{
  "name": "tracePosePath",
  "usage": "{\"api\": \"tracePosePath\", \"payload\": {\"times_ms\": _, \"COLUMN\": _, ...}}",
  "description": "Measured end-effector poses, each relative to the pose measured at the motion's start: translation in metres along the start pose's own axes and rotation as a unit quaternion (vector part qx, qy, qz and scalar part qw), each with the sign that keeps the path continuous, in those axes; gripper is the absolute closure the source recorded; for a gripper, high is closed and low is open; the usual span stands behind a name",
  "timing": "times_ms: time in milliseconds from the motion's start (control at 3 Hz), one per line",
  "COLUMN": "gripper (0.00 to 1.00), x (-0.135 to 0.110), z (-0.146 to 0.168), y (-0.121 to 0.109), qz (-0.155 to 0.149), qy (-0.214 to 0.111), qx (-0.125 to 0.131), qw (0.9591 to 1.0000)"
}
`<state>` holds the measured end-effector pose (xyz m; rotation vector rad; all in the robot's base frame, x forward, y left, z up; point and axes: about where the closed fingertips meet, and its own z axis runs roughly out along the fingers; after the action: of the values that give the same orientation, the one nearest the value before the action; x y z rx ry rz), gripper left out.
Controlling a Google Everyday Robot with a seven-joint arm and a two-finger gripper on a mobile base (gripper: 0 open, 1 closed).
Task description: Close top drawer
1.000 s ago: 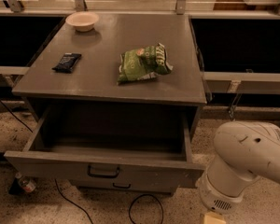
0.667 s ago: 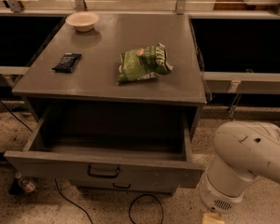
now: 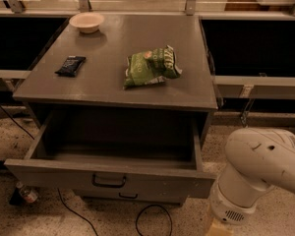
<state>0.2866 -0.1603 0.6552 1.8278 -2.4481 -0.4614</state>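
The tool is mostly out of view. The white arm [image 3: 258,176] fills the lower right corner and runs off the bottom edge, so I cannot tell whether the tool is wide, narrow or holding anything. The arm's rounded joint sits just beside the right end of the top drawer [image 3: 54,173]; I cannot tell if they touch.

The top drawer stands pulled well out of the grey cabinet, toward the camera. Its tall, scuffed front panel spans the cabinet's width and carries a small black handle [image 3: 108,181] at its centre. The inside of the drawer lies in shadow. Below the front panel shows a lower drawer [image 3: 152,196], pushed in, with its own black handle.

On the tabletop [image 3: 118,43] above, a crumpled green bag [image 3: 151,67] lies right of centre. A small black packet [image 3: 71,65] lies near the left edge, and a pale bowl [image 3: 86,22] stands at the far left corner, all well apart.

A dark cable [image 3: 152,215] loops on the speckled floor under the cabinet.
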Motion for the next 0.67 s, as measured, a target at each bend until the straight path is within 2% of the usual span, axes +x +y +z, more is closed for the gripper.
{"api": "tracePosePath", "payload": {"times_ms": 333, "gripper": 0.97, "x": 0.000, "z": 0.000, "y": 0.000, "qz": 0.000, "qy": 0.000, "qx": 0.000, "qw": 1.0000}}
{"api": "tracePosePath", "payload": {"times_ms": 667, "gripper": 1.00, "x": -0.029, "z": 0.030, "y": -0.033, "qz": 0.009, "qy": -0.038, "qx": -0.015, "qw": 0.9991}}
